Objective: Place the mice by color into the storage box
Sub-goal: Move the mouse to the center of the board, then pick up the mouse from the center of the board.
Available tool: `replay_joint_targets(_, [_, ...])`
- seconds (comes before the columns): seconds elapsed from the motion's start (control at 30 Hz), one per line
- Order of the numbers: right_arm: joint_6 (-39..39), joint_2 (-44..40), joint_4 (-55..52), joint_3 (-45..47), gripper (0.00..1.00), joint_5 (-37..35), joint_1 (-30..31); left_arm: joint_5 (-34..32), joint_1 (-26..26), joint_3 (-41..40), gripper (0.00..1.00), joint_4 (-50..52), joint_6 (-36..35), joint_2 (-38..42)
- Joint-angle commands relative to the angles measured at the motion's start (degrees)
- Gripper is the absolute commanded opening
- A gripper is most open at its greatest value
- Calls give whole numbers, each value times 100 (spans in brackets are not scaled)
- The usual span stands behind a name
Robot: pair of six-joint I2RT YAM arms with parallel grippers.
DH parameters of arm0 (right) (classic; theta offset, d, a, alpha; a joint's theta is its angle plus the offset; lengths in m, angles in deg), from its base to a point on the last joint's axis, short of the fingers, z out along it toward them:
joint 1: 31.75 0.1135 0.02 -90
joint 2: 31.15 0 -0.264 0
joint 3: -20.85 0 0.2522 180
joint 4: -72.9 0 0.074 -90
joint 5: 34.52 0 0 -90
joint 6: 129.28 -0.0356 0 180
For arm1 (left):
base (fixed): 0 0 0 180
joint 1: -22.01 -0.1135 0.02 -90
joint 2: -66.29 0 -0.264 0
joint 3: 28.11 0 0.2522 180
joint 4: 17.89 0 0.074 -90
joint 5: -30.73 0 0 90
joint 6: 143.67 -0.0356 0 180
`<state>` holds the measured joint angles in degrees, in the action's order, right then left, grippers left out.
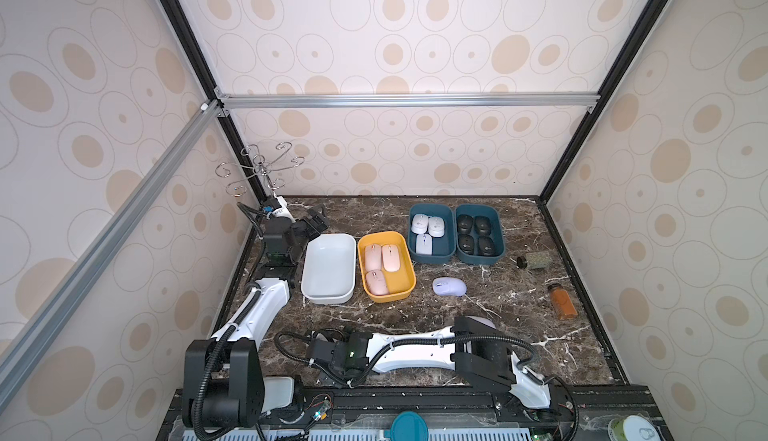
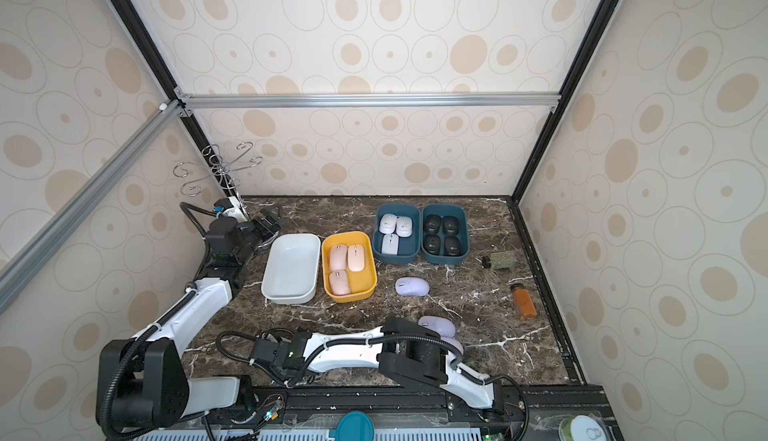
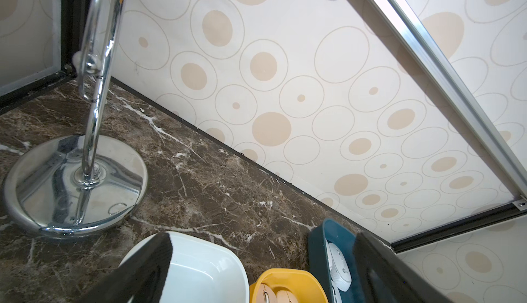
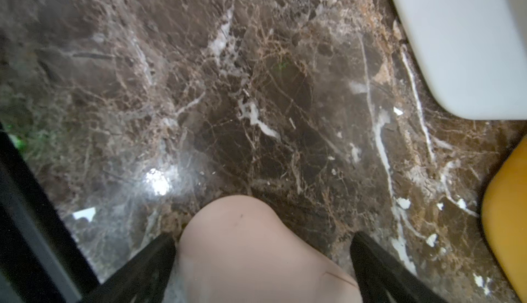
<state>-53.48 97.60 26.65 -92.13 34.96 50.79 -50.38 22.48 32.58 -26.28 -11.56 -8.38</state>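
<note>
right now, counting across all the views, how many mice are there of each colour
black mice: 4
white mice: 3
pink mice: 4 (3 in the yellow bin, 1 between the fingers of the right pincer)
lavender mice: 3 (2 partly hidden)
total: 14

Nothing really readable here. The white mice (image 1: 436, 226) in the blue bin (image 1: 432, 258) around 12 o'clock have tiny logos, way too blurry.

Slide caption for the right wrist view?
Right tool open astride a pink mouse on the marble table, white box and yellow box nearby.
</note>
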Motion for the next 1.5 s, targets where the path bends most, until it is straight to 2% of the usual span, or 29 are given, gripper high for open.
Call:
replay_joint_targets(0.0, [-160, 11, -308, -21, 99, -263, 16, 42, -52, 16, 100, -143, 66, -12])
replay_joint_targets(0.27, [-495, -859, -199, 1280, 99, -615, -159, 144, -56, -9, 100, -217, 116, -69])
replay_joint_targets(0.4, [-396, -1354, -99, 1972, 99, -705, -371, 209, -59, -18, 100, -276, 140, -98])
replay_joint_targets(0.6, [-720, -2020, -325, 2627, 100, -823, -862, 245, -55, -13, 100, -303, 147, -125])
replay_joint_targets(0.7, [-713, -2375, -187, 2940, 100, -746, -890, 323, -54, -19, 100, -333, 207, -157])
replay_joint_targets(0.87, [-1068, -2722, -164, 3006, 96, -288, -858, 518, -47, 6, 100, -378, 317, -259])
replay_joint_targets(0.97, [-1965, -2590, -537, 2670, 100, -815, -892, 618, -47, -9, 100, -430, 394, -303])
replay_joint_targets(1.03, [-2718, -2341, -960, 2264, 99, -1091, -935, 669, -21, -24, 100, -474, 434, -344])
replay_joint_targets(1.1, [-3090, -2126, -937, 2018, 98, -1018, -1054, 755, 14, -19, 100, -499, 486, -397])
replay_joint_targets(1.23, [-3397, -1774, -615, 1803, 99, -639, -1295, 790, 92, -12, 100, -502, 495, -430])
replay_joint_targets(1.47, [-3739, -1535, -914, 1837, 99, -745, -1326, 816, 158, -16, 100, -523, 513, -377])
